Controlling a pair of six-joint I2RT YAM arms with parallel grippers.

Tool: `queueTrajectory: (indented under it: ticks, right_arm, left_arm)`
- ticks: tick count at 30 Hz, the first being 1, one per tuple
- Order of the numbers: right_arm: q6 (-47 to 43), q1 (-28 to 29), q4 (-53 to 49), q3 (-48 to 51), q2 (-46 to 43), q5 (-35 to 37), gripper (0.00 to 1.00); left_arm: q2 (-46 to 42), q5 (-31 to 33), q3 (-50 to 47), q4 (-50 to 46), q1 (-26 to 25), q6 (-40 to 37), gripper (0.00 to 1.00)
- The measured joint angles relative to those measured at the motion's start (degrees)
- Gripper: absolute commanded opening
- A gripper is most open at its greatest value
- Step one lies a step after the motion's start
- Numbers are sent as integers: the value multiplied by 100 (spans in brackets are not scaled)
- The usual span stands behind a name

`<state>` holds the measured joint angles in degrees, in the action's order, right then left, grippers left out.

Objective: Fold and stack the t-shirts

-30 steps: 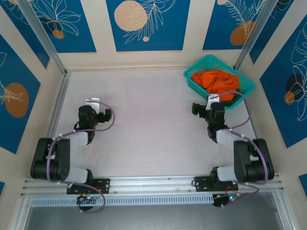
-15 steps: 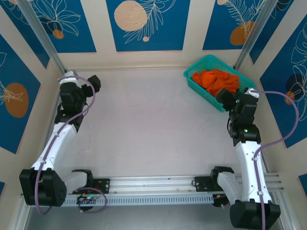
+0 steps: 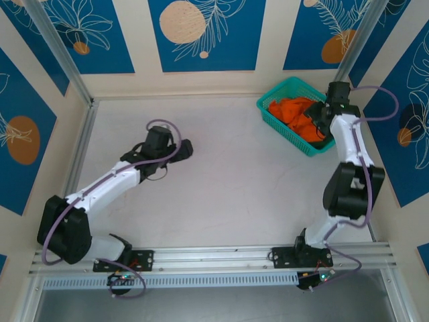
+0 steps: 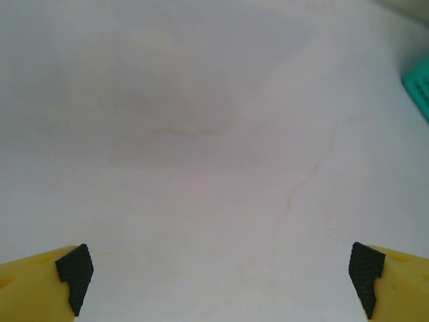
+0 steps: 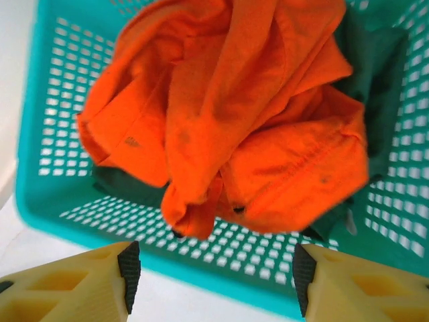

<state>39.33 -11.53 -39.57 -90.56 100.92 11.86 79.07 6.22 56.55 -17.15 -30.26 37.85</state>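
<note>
A crumpled bright orange t-shirt (image 3: 298, 113) (image 5: 234, 114) lies in the teal mesh basket (image 3: 278, 90) (image 5: 40, 134). A dark green t-shirt (image 5: 375, 74) shows beneath and beside it. My right gripper (image 3: 320, 115) (image 5: 216, 278) hovers over the basket's near rim, just short of the orange cloth. It is partly open and closing, with nothing between its fingers. My left gripper (image 3: 186, 147) (image 4: 219, 275) is open over bare table near the middle, far from the basket, and it holds nothing.
The basket stands at the table's far right corner, close to the back wall and the right wall. Its teal corner (image 4: 419, 80) shows at the right edge of the left wrist view. The white table (image 3: 221, 188) stretches wide between the arms.
The left arm swung from the far left corner towards the table's middle. The right arm moved from beside the basket's near end to above the basket.
</note>
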Motion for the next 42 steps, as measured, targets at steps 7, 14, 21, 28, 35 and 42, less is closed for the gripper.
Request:
queueTrajectory:
  ticks: [7,14,21,28,35,42]
  right_arm:
    - [293,-20,-901,-1958,2090,-400,44]
    - [400,87,-1231,-2562,2544,-702,3]
    - [422,448,-1213,-2721,1851,-691,0]
    - [433,1141,-920,-3423,186,-680,0]
    - [417,2006,-245,-4107,-1038,-1469,0]
    - [619,3228,337,-2800,-1458,-2444,1]
  left_arm:
    - [-35,-428,151,-1029,-450,-658,100]
    - [-608,-450,-66,-1558,-492,-944,99]
    - [-651,-291,129,-1941,-492,-1325,93]
    - [-632,140,1012,-2186,-498,-1541,96]
    - [-892,1541,1447,-2586,-518,-1272,98]
    - [-1375,3311,1530,-3025,-518,-1121,100]
